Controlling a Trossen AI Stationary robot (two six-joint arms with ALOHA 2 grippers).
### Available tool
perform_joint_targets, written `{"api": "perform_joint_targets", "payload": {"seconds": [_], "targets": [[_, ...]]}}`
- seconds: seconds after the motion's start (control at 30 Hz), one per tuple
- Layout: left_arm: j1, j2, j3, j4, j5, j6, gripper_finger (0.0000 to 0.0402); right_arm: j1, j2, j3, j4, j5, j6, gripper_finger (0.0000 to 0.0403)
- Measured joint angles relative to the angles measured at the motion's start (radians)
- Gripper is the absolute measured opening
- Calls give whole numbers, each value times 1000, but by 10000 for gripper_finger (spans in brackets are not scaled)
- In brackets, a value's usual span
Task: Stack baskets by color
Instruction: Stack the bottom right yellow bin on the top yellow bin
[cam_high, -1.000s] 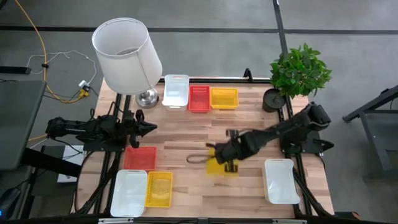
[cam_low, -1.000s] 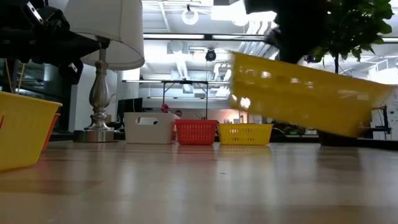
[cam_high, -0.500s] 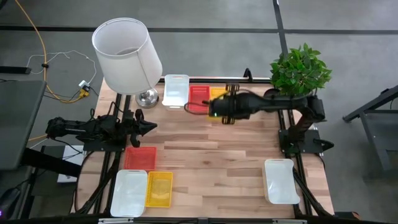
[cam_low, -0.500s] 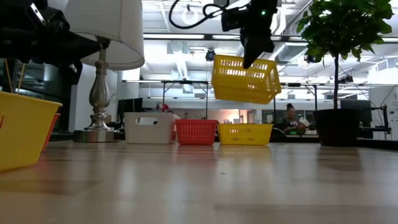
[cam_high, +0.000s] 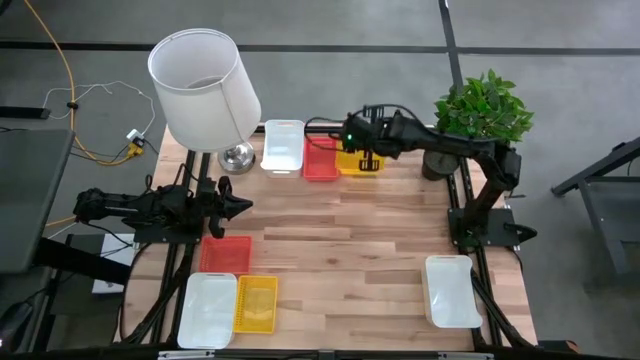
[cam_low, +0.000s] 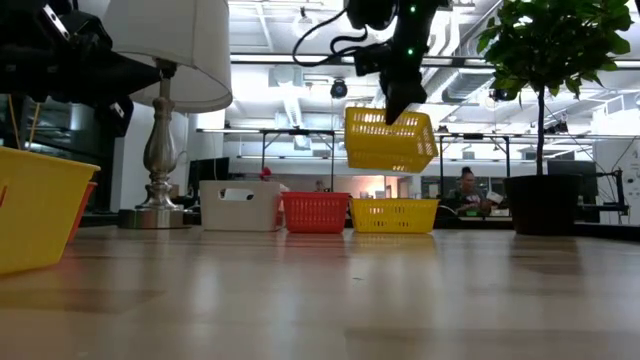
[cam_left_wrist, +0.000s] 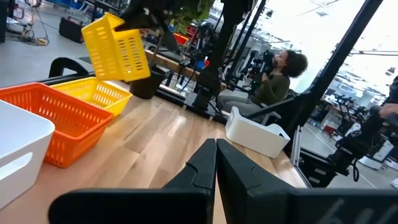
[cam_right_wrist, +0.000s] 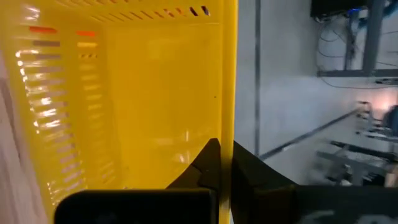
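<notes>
My right gripper (cam_high: 366, 158) is over the table's far edge, shut on a yellow basket (cam_low: 390, 140) that it holds in the air. Straight below, a second yellow basket (cam_low: 395, 215) rests on its base, in a row with a red basket (cam_high: 320, 158) and a white basket (cam_high: 283, 146). The left wrist view also shows the held basket (cam_left_wrist: 116, 48) above that row. At the table's left side, my left gripper (cam_high: 245, 203) waits level and shut, with nothing in it. My right gripper pinches one side wall (cam_right_wrist: 229, 106) of the yellow basket at its rim, one finger inside the basket and one outside. The fingers slant down from above. The basket hangs tilted below them, lifted clear of the basket underneath.
At the near left lie a red basket (cam_high: 226, 253), a white basket (cam_high: 208, 310) and a yellow basket (cam_high: 256, 303). Another white basket (cam_high: 452, 290) sits at the near right. A lamp (cam_high: 205, 90) stands at the far left, a potted plant (cam_high: 482, 112) at the far right.
My right gripper has carried the yellow basket from the table's middle toward the far edge, rising and turning as it went. The basket now hangs over the far row's yellow basket.
</notes>
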Motion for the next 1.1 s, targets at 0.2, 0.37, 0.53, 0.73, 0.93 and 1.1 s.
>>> {"api": "perform_joint_targets", "payload": {"seconds": [0.2,0.37,0.53,0.73,0.93,1.1], "targets": [[1,0,0,1,-2,0,1,-55,19,-12,66,-45,-33,0],[1,0,0,6,-3,1,1,-61,112,-18,71,-34,-104,0],[1,0,0,8,-3,1,1,-66,166,-18,76,-35,-147,0],[1,0,0,8,-3,1,1,-93,158,-18,47,-103,-102,0],[1,0,0,7,-3,1,1,-110,156,-17,48,-154,-29,0],[1,0,0,7,-3,1,1,-112,156,-17,47,-180,-24,1]]}}
